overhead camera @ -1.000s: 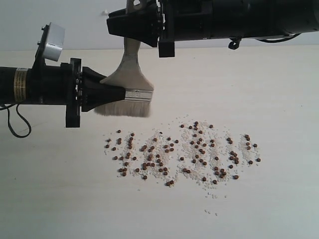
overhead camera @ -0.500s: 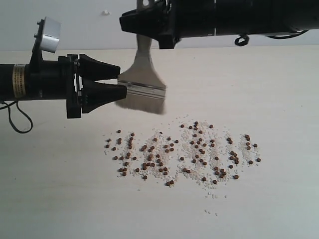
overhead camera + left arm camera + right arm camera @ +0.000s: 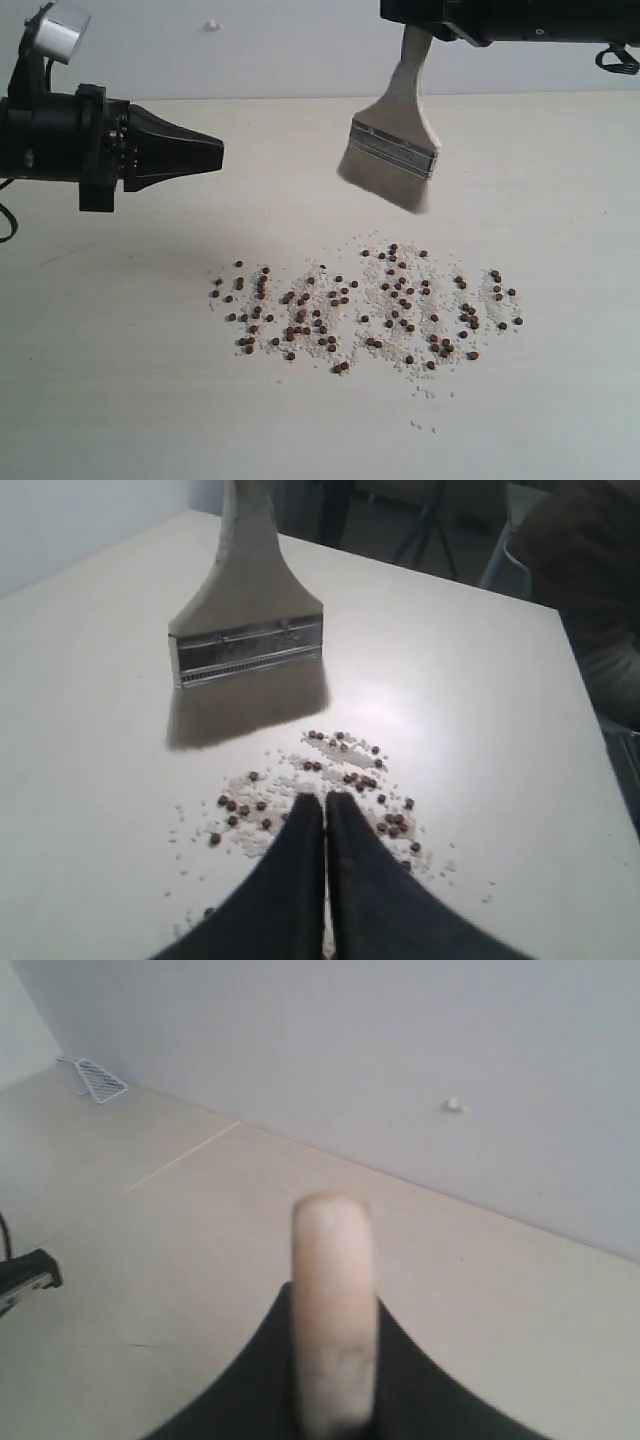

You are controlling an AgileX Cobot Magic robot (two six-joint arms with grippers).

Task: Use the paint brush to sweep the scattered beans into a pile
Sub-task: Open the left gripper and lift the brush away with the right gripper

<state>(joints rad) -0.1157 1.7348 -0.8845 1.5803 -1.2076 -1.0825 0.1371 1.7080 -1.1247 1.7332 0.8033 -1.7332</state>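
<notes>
The paint brush (image 3: 392,150) hangs in the air above the table, bristles down, over the far side of the beans (image 3: 365,312). My right gripper (image 3: 412,22) is shut on its cream handle (image 3: 333,1290) at the top edge of the exterior view. The beans lie scattered in a wide band with whitish crumbs, and no pile is in view. My left gripper (image 3: 220,152) is shut and empty, hovering at the left, well apart from the brush. In the left wrist view its fingertips (image 3: 325,800) point at the beans (image 3: 345,770), with the brush (image 3: 250,650) beyond.
The pale table (image 3: 120,380) stretches around the beans on all sides. A light wall (image 3: 250,50) rises behind it. A small white mesh object (image 3: 98,1080) lies at the wall's foot. A dark shape (image 3: 590,570) stands past the table's edge.
My left gripper let go of the brush's ferrule, shut, and drew back to the left. The right gripper carried the brush to the right, now over the band's right half.
</notes>
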